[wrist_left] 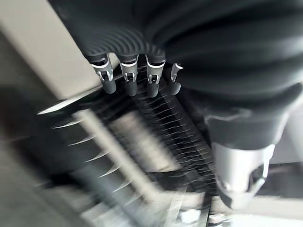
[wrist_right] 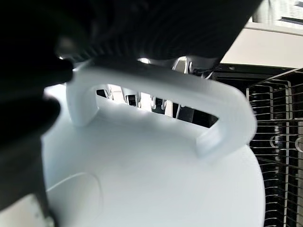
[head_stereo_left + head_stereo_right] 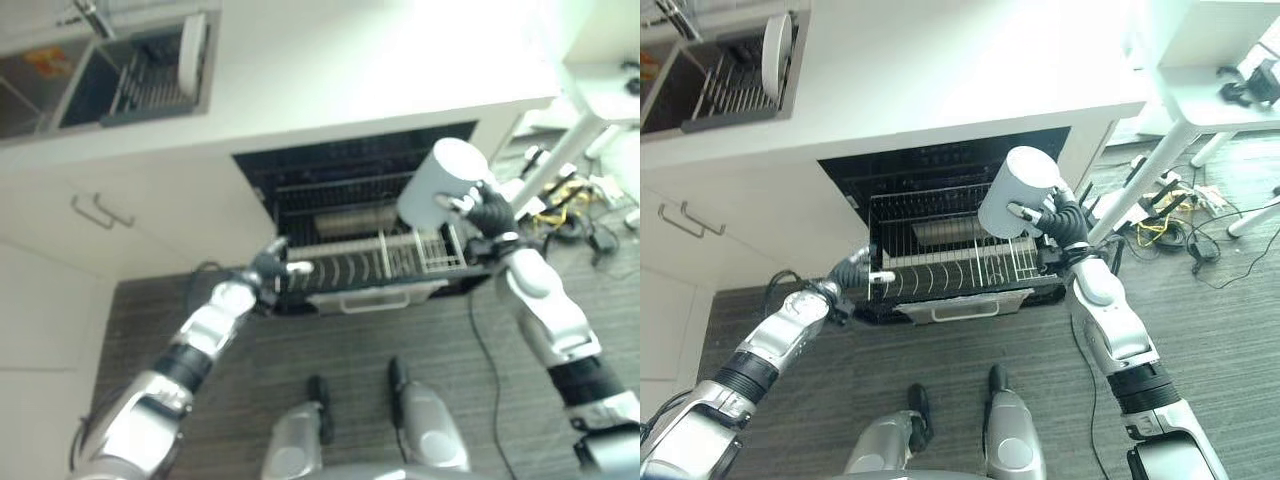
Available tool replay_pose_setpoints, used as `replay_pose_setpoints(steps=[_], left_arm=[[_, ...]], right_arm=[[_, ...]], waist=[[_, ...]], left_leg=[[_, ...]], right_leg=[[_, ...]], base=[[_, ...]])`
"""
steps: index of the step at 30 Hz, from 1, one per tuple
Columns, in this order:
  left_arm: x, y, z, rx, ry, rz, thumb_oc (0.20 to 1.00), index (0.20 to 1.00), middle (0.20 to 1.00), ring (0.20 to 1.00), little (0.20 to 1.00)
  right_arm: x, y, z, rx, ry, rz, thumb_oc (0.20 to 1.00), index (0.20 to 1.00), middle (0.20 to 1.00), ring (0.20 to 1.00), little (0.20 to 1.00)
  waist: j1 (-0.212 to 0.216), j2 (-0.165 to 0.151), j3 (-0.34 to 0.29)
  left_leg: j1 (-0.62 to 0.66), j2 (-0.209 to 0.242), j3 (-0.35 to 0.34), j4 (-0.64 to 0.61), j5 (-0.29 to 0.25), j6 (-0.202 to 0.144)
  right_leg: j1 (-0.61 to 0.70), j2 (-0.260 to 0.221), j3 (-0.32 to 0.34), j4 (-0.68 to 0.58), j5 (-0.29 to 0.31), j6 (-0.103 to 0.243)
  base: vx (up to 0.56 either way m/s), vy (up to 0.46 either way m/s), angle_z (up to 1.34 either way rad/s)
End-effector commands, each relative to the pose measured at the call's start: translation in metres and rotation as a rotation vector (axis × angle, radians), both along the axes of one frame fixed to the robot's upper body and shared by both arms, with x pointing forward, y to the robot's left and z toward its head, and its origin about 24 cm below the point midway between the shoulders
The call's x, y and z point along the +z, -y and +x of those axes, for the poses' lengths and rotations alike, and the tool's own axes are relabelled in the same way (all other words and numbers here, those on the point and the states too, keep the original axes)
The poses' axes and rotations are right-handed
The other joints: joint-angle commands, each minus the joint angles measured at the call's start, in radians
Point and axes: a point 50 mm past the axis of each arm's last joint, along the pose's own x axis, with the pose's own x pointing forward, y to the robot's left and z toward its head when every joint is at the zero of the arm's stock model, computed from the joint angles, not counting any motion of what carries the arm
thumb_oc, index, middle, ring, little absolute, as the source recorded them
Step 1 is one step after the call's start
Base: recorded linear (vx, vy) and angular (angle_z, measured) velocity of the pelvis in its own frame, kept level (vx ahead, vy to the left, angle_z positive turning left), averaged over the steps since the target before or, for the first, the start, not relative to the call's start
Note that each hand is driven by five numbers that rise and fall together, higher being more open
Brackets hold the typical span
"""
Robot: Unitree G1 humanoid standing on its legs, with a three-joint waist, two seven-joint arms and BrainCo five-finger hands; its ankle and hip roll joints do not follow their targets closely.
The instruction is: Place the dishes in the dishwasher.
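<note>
My right hand [image 3: 490,212] is shut on the handle of a white mug [image 3: 440,185], its fingers threaded through the handle [image 2: 156,101]. The mug hangs tilted above the right side of the pulled-out dishwasher rack [image 3: 960,262]. The wire rack has rows of tines and a small basket section on its right. It sticks out of the dark dishwasher opening [image 3: 340,170] under the counter. My left hand [image 3: 265,272] is at the rack's front left corner, fingers [image 1: 128,78] relaxed and thumb apart, with nothing between them.
A white counter [image 3: 350,70] runs above the dishwasher. At its left is a sink with a drying rack holding a white plate [image 3: 775,45]. Cabinet doors with a metal handle [image 3: 100,212] stand left. A white table leg [image 3: 560,160] and floor cables [image 3: 570,200] are right.
</note>
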Motion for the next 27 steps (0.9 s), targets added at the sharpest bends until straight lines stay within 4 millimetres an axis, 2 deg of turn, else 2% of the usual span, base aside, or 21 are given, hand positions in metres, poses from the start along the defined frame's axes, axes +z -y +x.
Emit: replay_pose_setpoints(steps=[1, 6, 7, 10, 12, 16, 21, 24, 27], left_arm=[[-0.016, 0.014, -0.009, -0.049, -0.085, 0.043, 1.000, 1.000, 1.000, 1.000, 1.000], [-0.038, 0.019, -0.027, -0.041, -0.135, 0.047, 1.000, 1.000, 1.000, 1.000, 1.000], [-0.043, 0.021, -0.032, -0.039, -0.119, 0.030, 1.000, 1.000, 1.000, 1.000, 1.000], [-0.041, 0.023, -0.033, -0.041, -0.076, 0.009, 1.000, 1.000, 1.000, 1.000, 1.000], [-0.029, 0.025, -0.031, -0.043, 0.029, -0.022, 1.000, 1.000, 1.000, 1.000, 1.000], [-0.002, 0.021, -0.025, -0.028, 0.212, -0.064, 1.000, 1.000, 1.000, 1.000, 1.000], [0.032, 0.013, -0.022, -0.031, 0.396, -0.064, 1.000, 1.000, 1.000, 1.000, 1.000], [0.040, 0.009, -0.024, -0.028, 0.439, -0.044, 1.000, 1.000, 1.000, 1.000, 1.000], [0.051, -0.004, -0.030, 0.036, 0.526, -0.070, 1.000, 1.000, 1.000, 1.000, 1.000]], right_arm=[[0.017, -0.003, -0.004, 0.046, 0.067, 0.012, 0.200, 0.200, 0.200, 0.200, 0.200], [-0.006, 0.009, -0.015, 0.030, 0.003, 0.021, 0.200, 0.200, 0.200, 0.200, 0.200], [-0.012, 0.016, -0.020, 0.012, -0.013, 0.020, 0.200, 0.200, 0.200, 0.200, 0.200], [-0.016, 0.027, -0.026, -0.023, -0.025, 0.029, 0.200, 0.200, 0.200, 0.200, 0.200], [-0.020, 0.035, -0.032, -0.069, -0.043, 0.044, 0.200, 0.200, 0.200, 0.200, 0.200], [-0.028, 0.037, -0.036, -0.096, -0.054, 0.054, 0.200, 0.200, 0.200, 0.200, 0.200], [-0.032, 0.040, -0.039, -0.116, -0.057, 0.061, 0.200, 0.200, 0.200, 0.200, 0.200], [-0.034, 0.039, -0.041, -0.115, -0.061, 0.066, 0.200, 0.200, 0.200, 0.200, 0.200], [-0.038, 0.035, -0.043, -0.110, -0.069, 0.068, 0.200, 0.200, 0.200, 0.200, 0.200]], waist=[[-0.004, -0.013, -0.053], [-0.003, -0.012, -0.093], [0.004, -0.007, -0.108], [0.017, -0.006, -0.123], [0.032, -0.008, -0.140], [0.046, -0.011, -0.159], [0.064, -0.018, -0.178], [0.067, -0.024, -0.183], [0.065, -0.032, -0.192]], left_leg=[[0.007, 0.051, 0.000, 0.076, -0.109, -0.037], [0.046, 0.055, 0.012, 0.076, -0.122, -0.036], [0.059, 0.056, 0.016, 0.076, -0.126, -0.039], [0.060, 0.051, 0.011, 0.076, -0.129, -0.041], [0.063, 0.055, 0.011, 0.076, -0.129, -0.049], [0.084, 0.058, 0.012, 0.076, -0.137, -0.053], [0.109, 0.052, 0.002, 0.076, -0.148, -0.055], [0.115, 0.050, -0.002, 0.076, -0.154, -0.054], [0.119, 0.055, 0.006, 0.076, -0.156, -0.054]], right_leg=[[0.053, -0.026, 0.018, 0.021, -0.102, 0.067], [0.096, -0.027, -0.004, 0.021, -0.123, 0.064], [0.115, -0.035, -0.019, 0.021, -0.133, 0.063], [0.125, -0.050, -0.044, 0.021, -0.139, 0.066], [0.138, -0.073, -0.087, 0.021, -0.138, 0.073], [0.168, -0.084, -0.118, 0.021, -0.144, 0.077], [0.199, -0.089, -0.134, 0.021, -0.154, 0.076], [0.202, -0.088, -0.132, 0.021, -0.157, 0.077], [0.202, -0.077, -0.114, 0.021, -0.160, 0.073]], base=[[0.14, 0.034, -0.08], [0.19, 0.003, -0.09], [0.18, 0.017, -0.02], [0.10, -0.015, 0.16], [0.07, -0.055, 0.29], [0.08, -0.029, 0.26], [0.08, -0.017, 0.04], [0.04, -0.042, 0.03], [-0.01, -0.017, -0.04]])
